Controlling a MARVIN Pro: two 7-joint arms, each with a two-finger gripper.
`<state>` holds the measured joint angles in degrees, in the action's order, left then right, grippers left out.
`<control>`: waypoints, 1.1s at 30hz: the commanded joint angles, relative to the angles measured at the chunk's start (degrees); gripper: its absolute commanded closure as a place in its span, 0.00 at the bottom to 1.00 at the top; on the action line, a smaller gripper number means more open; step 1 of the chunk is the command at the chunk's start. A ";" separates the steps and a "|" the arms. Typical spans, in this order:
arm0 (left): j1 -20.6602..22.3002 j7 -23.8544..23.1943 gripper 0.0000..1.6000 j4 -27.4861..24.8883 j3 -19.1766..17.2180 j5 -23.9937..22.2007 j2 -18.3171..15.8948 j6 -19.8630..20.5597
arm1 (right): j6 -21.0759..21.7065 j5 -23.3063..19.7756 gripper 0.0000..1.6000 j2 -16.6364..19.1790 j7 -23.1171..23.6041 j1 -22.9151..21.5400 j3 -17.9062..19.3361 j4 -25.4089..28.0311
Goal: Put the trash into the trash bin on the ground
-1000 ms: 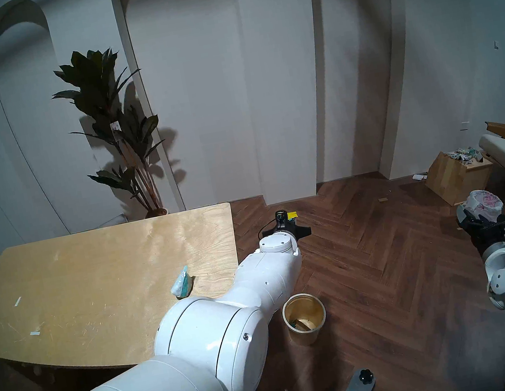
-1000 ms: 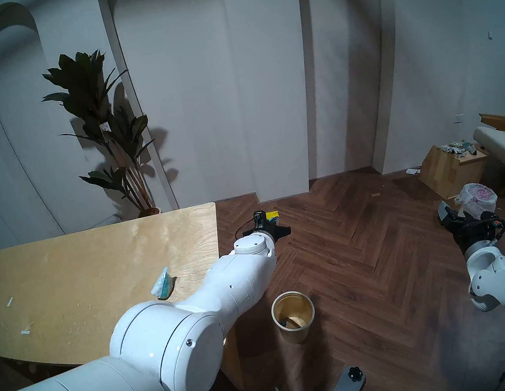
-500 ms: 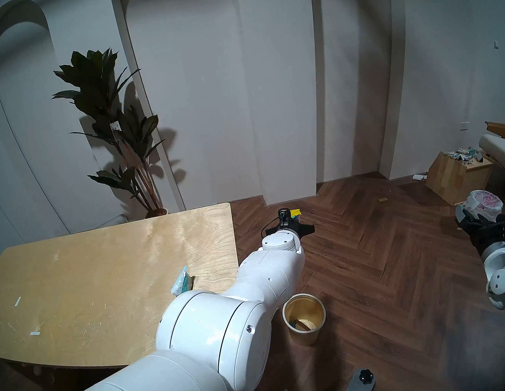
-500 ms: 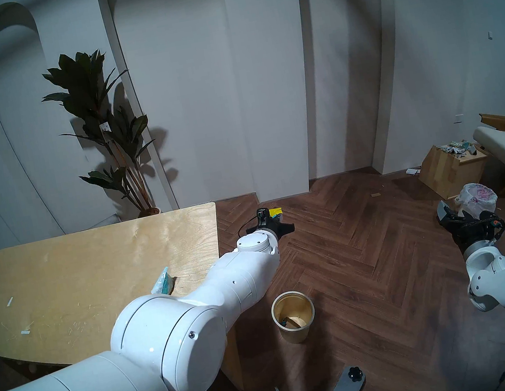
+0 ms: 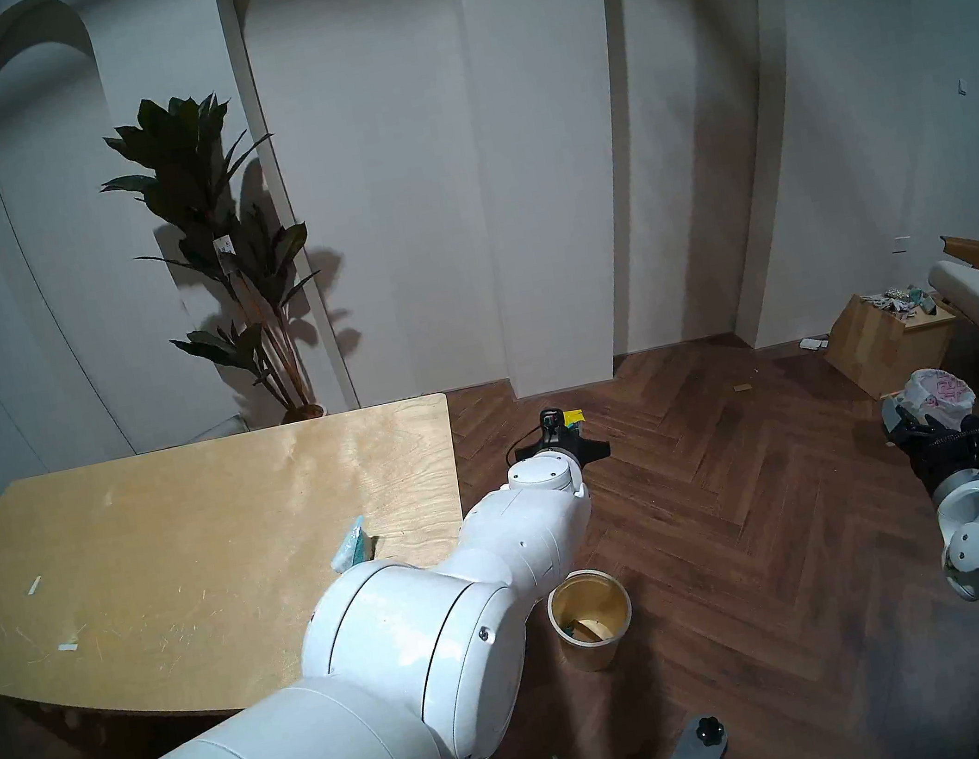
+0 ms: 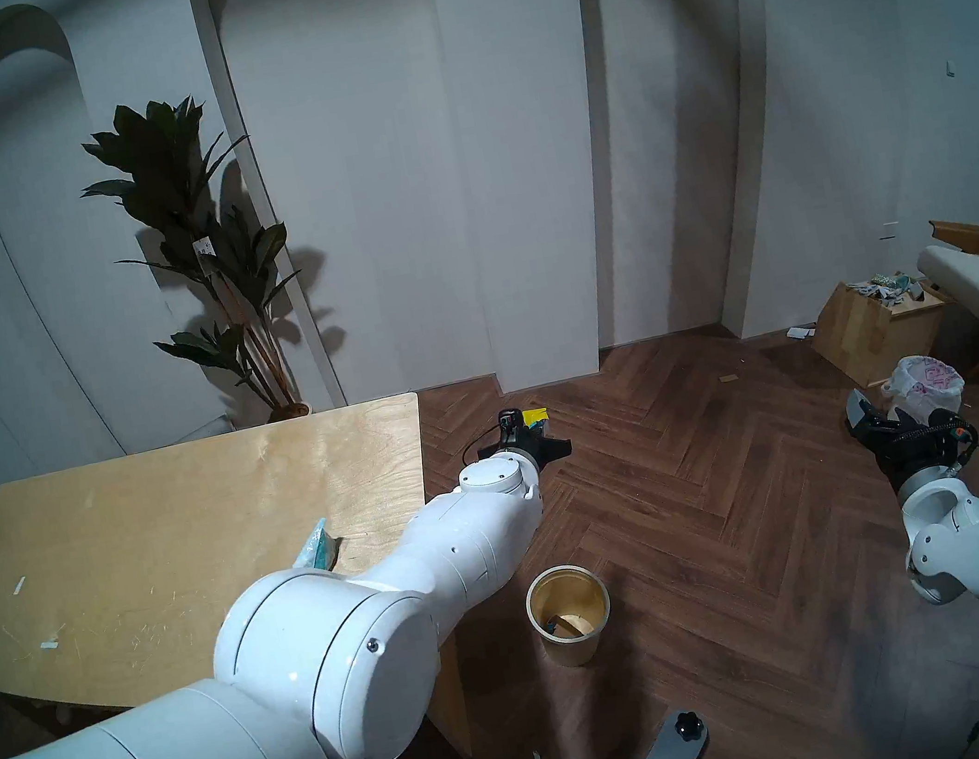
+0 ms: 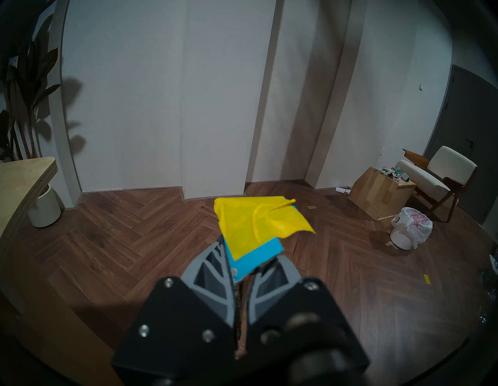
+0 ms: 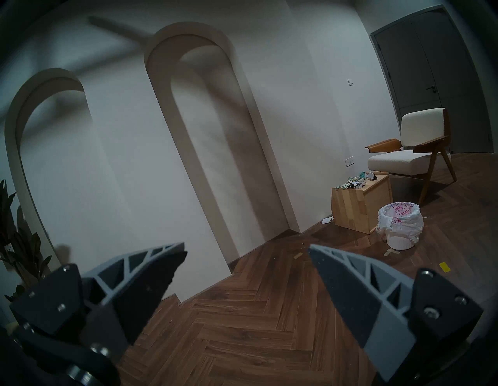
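Herringbone floor below: left fingers [image 7: 249, 265] pinch the yellow-blue pack [image 7: 256, 229], carried off the bench [image 5: 173, 522] for dropping. Bin [image 5: 591, 618] waits at six o'clock of it; right fingers [image 8: 246, 252] gape empty, pouch [image 5: 352, 546] remains.

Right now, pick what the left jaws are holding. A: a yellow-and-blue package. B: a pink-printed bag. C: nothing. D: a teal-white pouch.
A: in the left wrist view the left gripper is shut on the yellow-and-blue package, held out above the wood floor.

below jaws: bare floor [image 7: 113, 242] | left: counter [image 7: 24, 186] edge | near-side: trash bin [image 5: 591, 618] mouth unobstructed
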<state>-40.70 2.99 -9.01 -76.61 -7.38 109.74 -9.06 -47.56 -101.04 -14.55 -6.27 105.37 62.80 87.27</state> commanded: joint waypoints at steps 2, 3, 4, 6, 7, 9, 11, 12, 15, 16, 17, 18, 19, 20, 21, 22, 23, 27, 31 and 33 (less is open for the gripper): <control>1.18 0.27 1.00 0.08 0.42 0.47 0.29 -1.08 | -0.39 0.05 0.00 0.17 0.02 -0.46 0.46 -0.04; 1.13 0.28 1.00 0.17 0.43 0.47 0.28 -1.07 | -0.39 0.06 0.00 0.17 0.01 -0.47 0.45 -0.04; 1.10 0.28 1.00 0.23 0.44 0.49 0.25 -1.09 | -0.39 0.07 0.00 0.17 0.00 -0.49 0.43 -0.04; 1.04 0.24 1.00 0.34 0.45 0.49 0.20 -1.10 | -0.38 0.10 0.00 0.16 -0.02 -0.51 0.41 -0.05; 1.04 0.24 1.00 0.38 0.47 0.51 0.19 -1.08 | -0.38 0.11 0.00 0.16 -0.03 -0.52 0.40 -0.05; 1.05 0.19 1.00 0.44 0.47 0.55 0.16 -1.09 | -0.39 0.13 0.00 0.15 -0.04 -0.54 0.39 -0.06; 1.07 0.14 1.00 0.47 0.48 0.60 0.13 -1.10 | -0.39 0.15 0.00 0.15 -0.06 -0.56 0.37 -0.06; 1.08 0.13 1.00 0.50 0.49 0.62 0.12 -1.11 | -0.39 0.17 0.00 0.14 -0.07 -0.57 0.36 -0.07; 1.04 0.05 1.00 0.57 0.47 0.63 -0.10 -1.18 | -0.39 0.20 0.00 0.13 -0.09 -0.60 0.33 -0.07; 1.03 0.05 1.00 0.60 0.54 0.70 -0.18 -1.22 | -0.40 0.21 0.00 0.13 -0.10 -0.61 0.33 -0.08; 0.98 0.02 1.00 0.64 0.57 0.75 -0.25 -1.28 | -0.40 0.22 0.00 0.13 -0.11 -0.62 0.32 -0.08; 0.88 -0.02 1.00 0.69 0.59 0.77 -0.35 -1.34 | -0.40 0.23 0.00 0.13 -0.11 -0.63 0.31 -0.08; 0.81 -0.06 1.00 0.72 0.59 0.79 -0.40 -1.40 | -0.40 0.23 0.00 0.12 -0.12 -0.64 0.30 -0.09; 0.78 -0.05 1.00 0.75 0.60 0.81 -0.44 -1.43 | -0.40 0.24 0.00 0.12 -0.13 -0.65 0.29 -0.09; 0.76 -0.03 1.00 0.78 0.58 0.80 -0.46 -1.43 | -0.40 0.25 0.00 0.12 -0.14 -0.67 0.28 -0.09; 0.75 -0.04 1.00 0.79 0.58 0.81 -0.49 -1.46 | -0.41 0.26 0.00 0.12 -0.14 -0.67 0.27 -0.09; 0.76 -0.01 1.00 0.82 0.57 0.81 -0.50 -1.47 | -0.41 0.27 0.00 0.11 -0.15 -0.68 0.26 -0.10; 0.82 0.31 1.00 0.80 0.27 0.57 -0.42 -1.39 | -0.42 0.30 0.00 0.10 -0.18 -0.72 0.23 -0.11; 0.87 0.61 1.00 0.84 0.33 0.70 -0.23 -1.29 | -0.42 0.34 0.00 0.09 -0.22 -0.76 0.20 -0.11; 0.92 0.79 1.00 0.86 0.43 0.84 -0.09 -1.22 | -0.43 0.35 0.00 0.09 -0.23 -0.77 0.19 -0.12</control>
<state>-41.16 3.23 -7.46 -76.09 -6.47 109.18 -9.85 -47.56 -100.62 -14.67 -6.55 104.96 62.50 87.19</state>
